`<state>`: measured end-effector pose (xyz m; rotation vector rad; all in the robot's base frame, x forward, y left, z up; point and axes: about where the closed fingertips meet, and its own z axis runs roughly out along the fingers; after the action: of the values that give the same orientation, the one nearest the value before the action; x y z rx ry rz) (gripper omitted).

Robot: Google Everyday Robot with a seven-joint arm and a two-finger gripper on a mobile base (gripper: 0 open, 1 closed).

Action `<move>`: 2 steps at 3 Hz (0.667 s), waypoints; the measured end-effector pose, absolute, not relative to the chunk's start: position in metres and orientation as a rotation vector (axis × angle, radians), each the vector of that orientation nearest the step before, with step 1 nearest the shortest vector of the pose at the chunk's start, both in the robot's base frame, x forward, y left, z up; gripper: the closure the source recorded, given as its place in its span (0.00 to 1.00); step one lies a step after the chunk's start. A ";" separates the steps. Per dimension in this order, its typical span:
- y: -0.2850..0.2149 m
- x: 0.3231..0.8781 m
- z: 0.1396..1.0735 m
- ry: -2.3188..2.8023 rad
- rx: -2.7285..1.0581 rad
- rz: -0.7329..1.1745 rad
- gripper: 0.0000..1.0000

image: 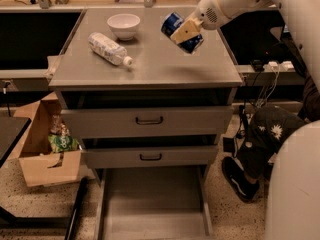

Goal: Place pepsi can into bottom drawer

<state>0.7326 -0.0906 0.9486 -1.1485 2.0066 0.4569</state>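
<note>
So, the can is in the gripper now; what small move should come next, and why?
Probably carry the pepsi can forward, past the front edge of the cabinet top, before lowering. The gripper holds it tilted in the air above that top, and the bottom drawer stands open below at the front; going straight down would meet the top.
</note>
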 end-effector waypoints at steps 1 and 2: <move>-0.062 0.687 0.944 1.879 -1.349 0.435 1.00; -0.049 0.631 0.917 1.807 -1.514 0.445 1.00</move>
<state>0.6313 -0.0492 0.9174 -1.5137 1.8072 0.4449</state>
